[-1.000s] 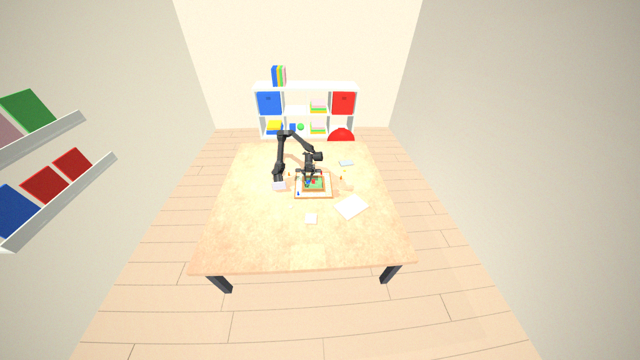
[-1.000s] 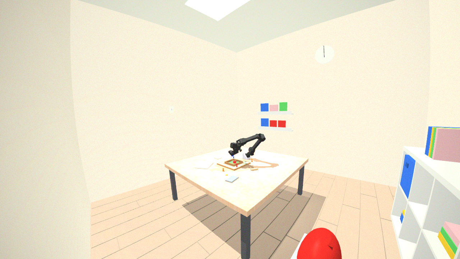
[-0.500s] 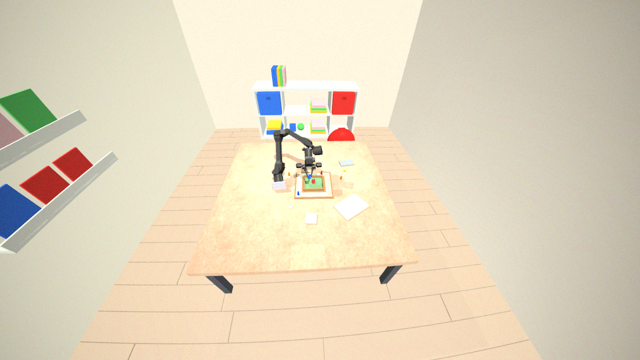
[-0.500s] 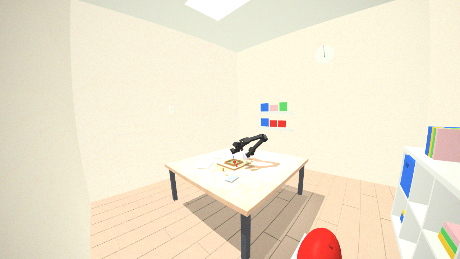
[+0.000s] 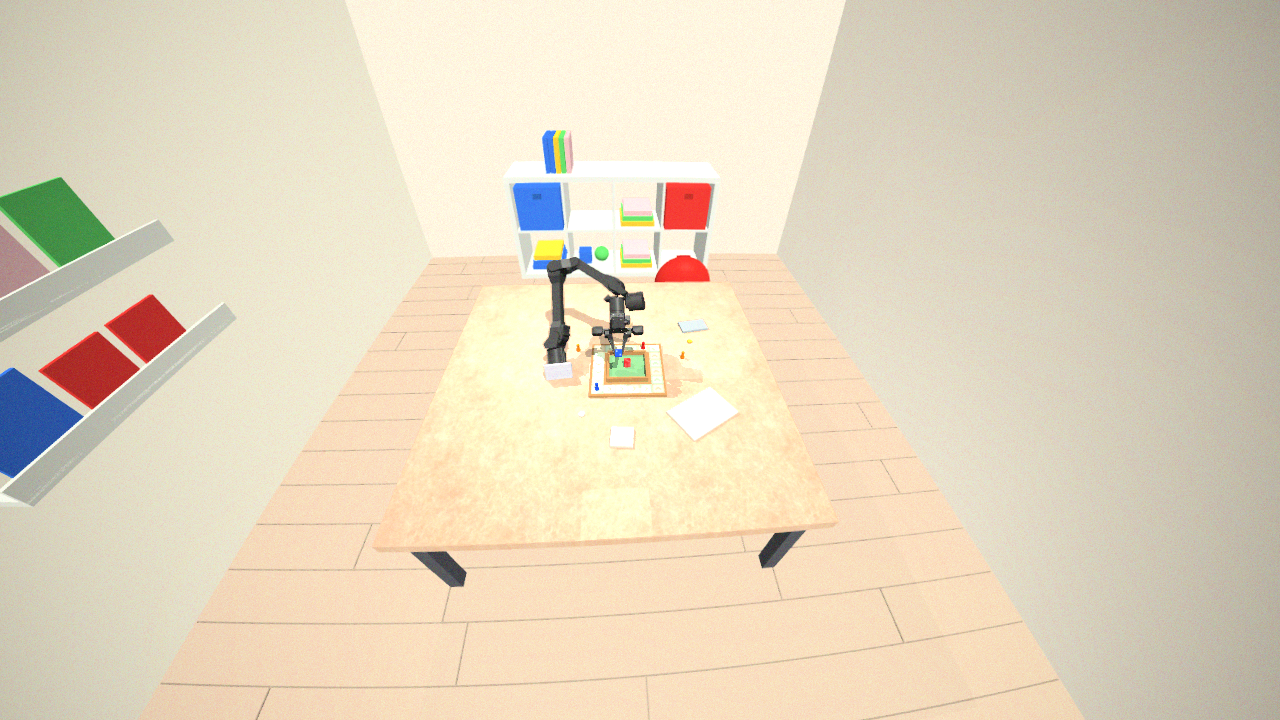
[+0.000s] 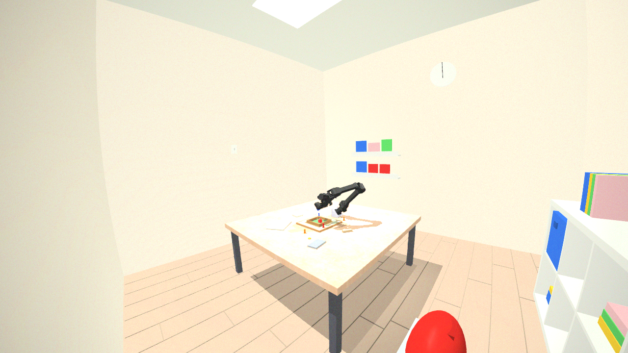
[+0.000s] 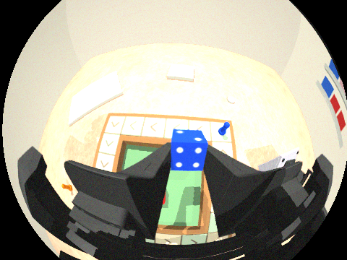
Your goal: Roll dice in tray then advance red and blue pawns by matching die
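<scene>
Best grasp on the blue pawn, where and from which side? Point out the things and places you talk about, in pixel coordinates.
I'd take the blue pawn (image 5: 597, 386) (image 6: 318, 214) (image 7: 224, 128) by its narrow neck under the round head, coming straight down, fingers on opposite sides. It stands upright on a corner square, away from the tray wall, so both fingers should fit.

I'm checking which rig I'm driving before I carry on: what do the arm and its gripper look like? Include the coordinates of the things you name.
The arm (image 5: 557, 300) (image 6: 349, 189) is black, with slim straight links and bulkier, blocky joints, rising from a pale mount (image 5: 558, 370). The gripper (image 5: 618, 352) (image 7: 186, 147) is black too, with two broad, angular fingers that taper toward the tips. I can make out no cables or markings on either.
</scene>
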{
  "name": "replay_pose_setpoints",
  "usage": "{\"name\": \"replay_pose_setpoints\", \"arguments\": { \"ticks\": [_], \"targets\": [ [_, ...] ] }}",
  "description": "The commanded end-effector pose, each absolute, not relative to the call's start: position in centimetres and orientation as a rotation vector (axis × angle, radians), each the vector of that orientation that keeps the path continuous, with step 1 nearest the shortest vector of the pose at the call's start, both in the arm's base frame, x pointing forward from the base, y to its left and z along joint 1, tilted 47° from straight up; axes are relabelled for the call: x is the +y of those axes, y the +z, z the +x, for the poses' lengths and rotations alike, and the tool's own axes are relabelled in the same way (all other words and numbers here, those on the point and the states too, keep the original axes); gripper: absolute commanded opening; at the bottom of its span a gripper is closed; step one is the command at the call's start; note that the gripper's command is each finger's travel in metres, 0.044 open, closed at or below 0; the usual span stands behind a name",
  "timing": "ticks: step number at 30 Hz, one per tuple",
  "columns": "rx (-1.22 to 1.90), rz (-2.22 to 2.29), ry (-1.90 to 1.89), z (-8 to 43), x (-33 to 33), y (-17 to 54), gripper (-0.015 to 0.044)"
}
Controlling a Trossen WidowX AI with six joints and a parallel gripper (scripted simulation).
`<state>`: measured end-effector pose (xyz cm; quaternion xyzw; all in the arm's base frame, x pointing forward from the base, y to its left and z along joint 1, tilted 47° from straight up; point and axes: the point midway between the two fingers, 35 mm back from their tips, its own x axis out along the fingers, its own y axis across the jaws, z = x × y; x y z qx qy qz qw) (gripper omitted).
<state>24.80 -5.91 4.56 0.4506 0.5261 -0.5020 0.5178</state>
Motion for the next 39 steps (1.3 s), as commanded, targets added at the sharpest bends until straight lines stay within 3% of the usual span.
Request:
{"name": "replay_pose_setpoints", "arguments": {
  "ticks": [1,11,19,26,28,35,39],
  "targets": [
    [1.260,1.082,-1.203,24.8,-5.9,4.6,0.0184],
    [1.272,1.084,-1.212,25.2,-8.8,7.2,0.0440],
    [1.794,1.482,-0.901,24.4,-7.6,3.5,0.0440],
    [1.866,1.618,-0.826,24.1,-7.6,2.6,0.0440],
    [1.871,1.571,-0.742,24.7,-7.2,2.8,0.0387],
    [1.785,1.017,0.097,30.2,-2.6,6.0,0.0204],
    [1.628,0.668,0.539,32.7,1.1,8.2,0.0200]
  ]
}}
